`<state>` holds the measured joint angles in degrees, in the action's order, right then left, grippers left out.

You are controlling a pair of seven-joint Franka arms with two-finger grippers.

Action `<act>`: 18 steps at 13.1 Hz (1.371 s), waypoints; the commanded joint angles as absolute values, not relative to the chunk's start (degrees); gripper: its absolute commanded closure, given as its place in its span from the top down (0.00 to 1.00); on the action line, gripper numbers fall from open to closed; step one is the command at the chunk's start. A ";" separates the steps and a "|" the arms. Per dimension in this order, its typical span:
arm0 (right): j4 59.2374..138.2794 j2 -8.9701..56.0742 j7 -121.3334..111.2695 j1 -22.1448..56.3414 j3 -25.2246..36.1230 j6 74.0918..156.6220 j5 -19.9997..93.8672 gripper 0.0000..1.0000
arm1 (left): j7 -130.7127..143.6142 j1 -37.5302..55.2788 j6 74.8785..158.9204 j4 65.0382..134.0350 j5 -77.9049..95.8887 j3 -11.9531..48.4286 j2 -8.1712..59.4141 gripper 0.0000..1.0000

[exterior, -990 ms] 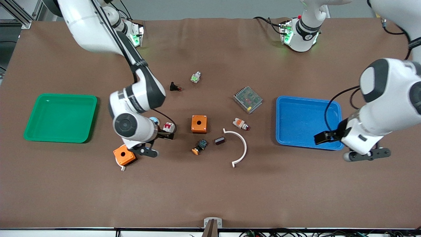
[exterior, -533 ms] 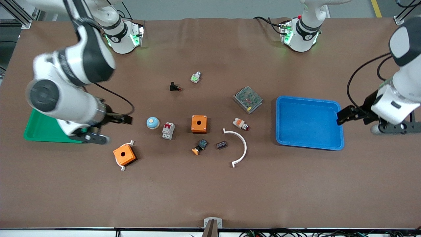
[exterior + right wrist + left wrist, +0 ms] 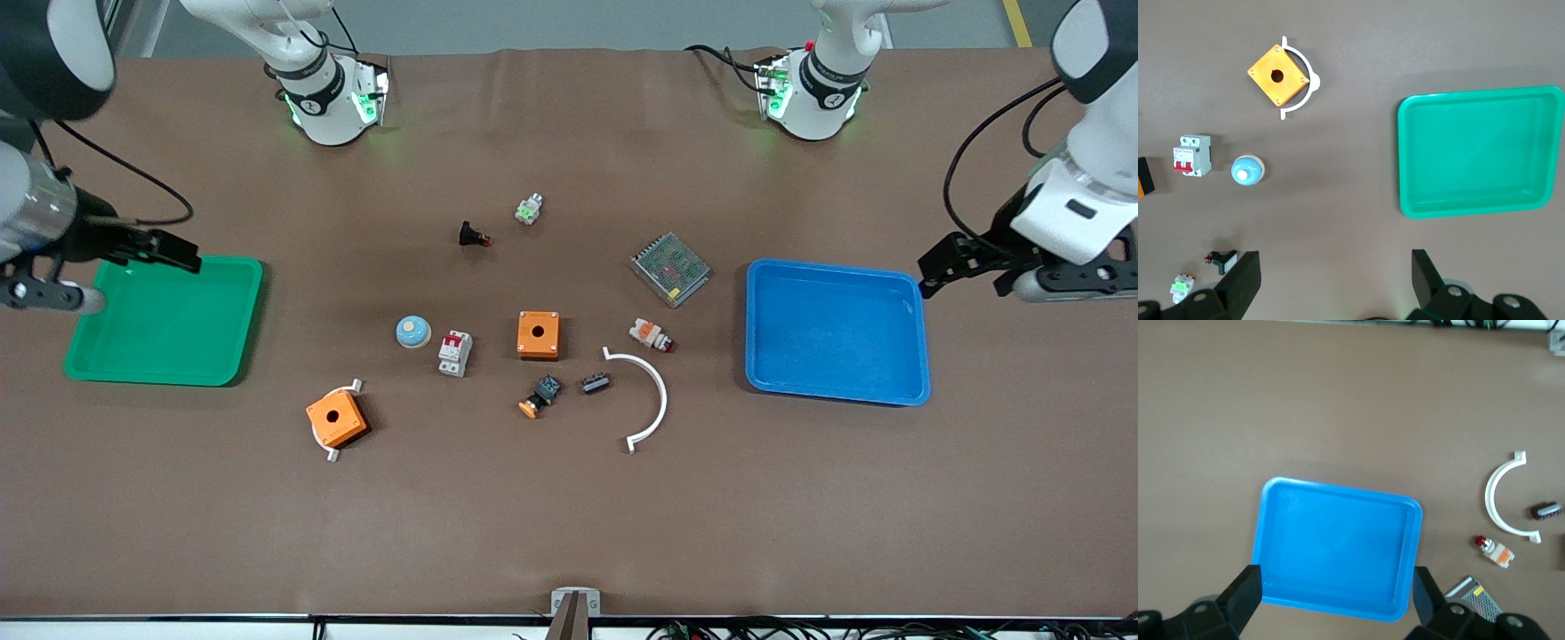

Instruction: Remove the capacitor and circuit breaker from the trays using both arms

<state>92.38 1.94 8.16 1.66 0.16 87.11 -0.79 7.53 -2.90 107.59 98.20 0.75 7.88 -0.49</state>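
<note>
Both arms withdrawn outward, right gripper (image 3: pixel 182 256) over green tray (image 3: pixel 222 373) rim, left gripper (image 3: pixel 935 267) beside blue tray (image 3: pixel 836 391), fingers apart

I have the left end effector (image 3: pixel 1331 603) raised high at the left arm's end of the tabletop, fingers (image 3: pixel 1245 590) spread wide and empty. My right end effector (image 3: pixel 1331 283) hangs likewise at the right arm's end, fingers (image 3: pixel 1241 273) apart.

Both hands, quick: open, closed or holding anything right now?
Left hand: open, empty, over the table beside the blue tray.
Right hand: open, empty, over the green tray.
</note>
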 commanded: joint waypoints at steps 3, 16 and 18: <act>108.62 -13.25 1.61 -0.61 -0.79 96.84 -1.24 1.00 | 6.24 -2.65 100.56 88.95 -0.26 4.85 1.67 1.00; 96.87 -7.92 -0.18 -0.79 0.88 92.11 -0.88 1.00 | 0.62 0.79 94.83 87.72 -0.44 1.67 0.97 1.00; 96.16 -7.30 -0.18 -0.70 1.40 92.11 -0.36 1.00 | 0.44 0.79 94.40 86.75 -0.44 1.84 1.05 1.00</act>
<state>99.00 -9.03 0.65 0.28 1.45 93.39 -0.98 1.59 0.48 96.30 89.14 0.62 2.01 0.47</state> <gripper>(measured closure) 0.000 0.000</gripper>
